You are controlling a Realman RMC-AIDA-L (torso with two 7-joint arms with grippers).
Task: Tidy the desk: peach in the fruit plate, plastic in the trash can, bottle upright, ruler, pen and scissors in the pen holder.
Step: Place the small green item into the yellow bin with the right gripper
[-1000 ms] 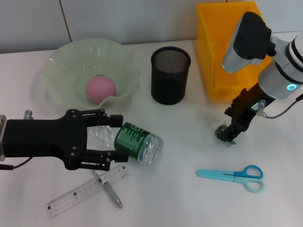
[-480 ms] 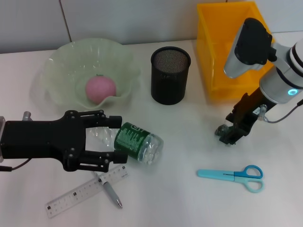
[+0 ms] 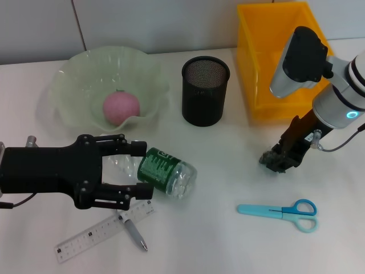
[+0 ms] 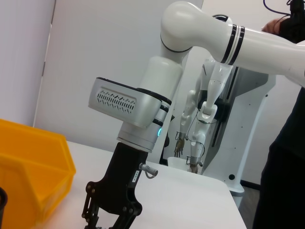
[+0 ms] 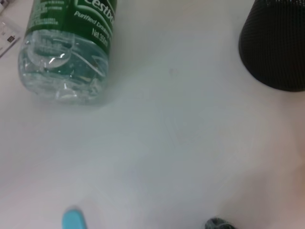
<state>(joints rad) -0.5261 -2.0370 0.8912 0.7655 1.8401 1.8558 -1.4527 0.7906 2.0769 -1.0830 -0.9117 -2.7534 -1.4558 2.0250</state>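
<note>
A clear bottle (image 3: 166,172) with a green label lies on its side at the front left, also seen in the right wrist view (image 5: 66,52). My left gripper (image 3: 149,169) is open, held in the air above the bottle. My right gripper (image 3: 279,160) is down at the table on a small dark crumpled plastic piece (image 3: 270,159), in front of the yellow trash can (image 3: 268,57). The pink peach (image 3: 121,107) rests in the pale green fruit plate (image 3: 68,85). A ruler (image 3: 91,233) and a pen (image 3: 134,234) lie below the left gripper. Blue scissors (image 3: 279,211) lie at the front right. The black mesh pen holder (image 3: 205,91) stands in the middle.
The left wrist view shows the right arm's gripper body (image 4: 114,205) beside the yellow bin (image 4: 28,157), with other robot arms and a person at the edge far behind. Bare white tabletop (image 3: 228,165) lies between bottle and right gripper.
The right arm has swung slightly to the right and settled lower over the plastic piece. The left gripper has hardly moved.
</note>
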